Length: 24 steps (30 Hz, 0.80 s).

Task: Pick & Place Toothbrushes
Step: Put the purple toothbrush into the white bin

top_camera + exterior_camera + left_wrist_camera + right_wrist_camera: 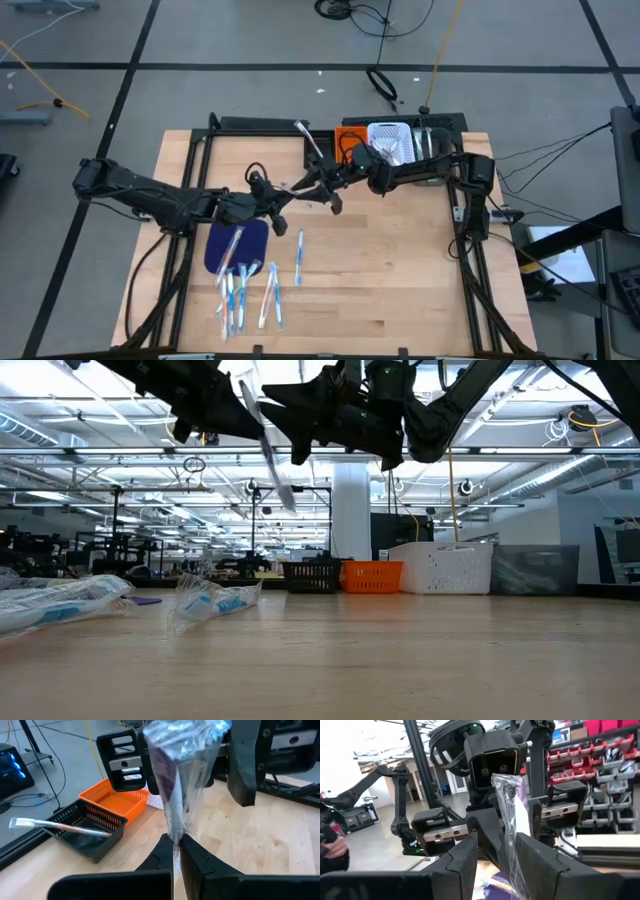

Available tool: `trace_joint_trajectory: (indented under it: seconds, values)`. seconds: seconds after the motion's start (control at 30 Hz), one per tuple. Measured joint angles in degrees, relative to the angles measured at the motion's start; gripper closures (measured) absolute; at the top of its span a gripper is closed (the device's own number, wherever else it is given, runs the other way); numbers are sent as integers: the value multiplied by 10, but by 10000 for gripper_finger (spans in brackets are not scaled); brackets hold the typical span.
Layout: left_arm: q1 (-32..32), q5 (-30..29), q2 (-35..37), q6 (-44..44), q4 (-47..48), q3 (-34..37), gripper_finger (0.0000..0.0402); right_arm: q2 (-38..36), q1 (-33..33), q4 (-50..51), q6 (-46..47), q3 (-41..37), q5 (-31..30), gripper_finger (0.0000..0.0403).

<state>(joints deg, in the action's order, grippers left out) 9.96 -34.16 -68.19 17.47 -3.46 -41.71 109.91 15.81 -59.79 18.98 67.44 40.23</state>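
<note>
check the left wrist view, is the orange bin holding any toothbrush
No, the orange bin looks empty there; the one binned toothbrush lies across the black bin beside it.

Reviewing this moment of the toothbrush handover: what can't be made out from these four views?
- Wrapped toothbrush held in the left gripper: its crinkled wrapper hides the head and colour in both wrist views.
- Right gripper: whether its fingers touch the wrapper is unclear.
- Toothbrushes on the table: too small and overlapping in the high view to count.
- Bins: the contents of the orange bin are hidden by its walls in the low view.
</note>
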Motion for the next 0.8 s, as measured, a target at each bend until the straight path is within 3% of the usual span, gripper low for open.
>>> trace_joint_trajectory:
  seconds: [0.33,0.57,0.8]
  values:
    - [18,-9,-1,6,8,0,399,0,19,-13,18,1,-4,271]
    - [11,-15,-1,-6,-12,0,399,0,-7,-7,-11,1,-1,271]
    - [6,-15,-1,-7,-30,0,399,0,-16,2,-28,1,-43,271]
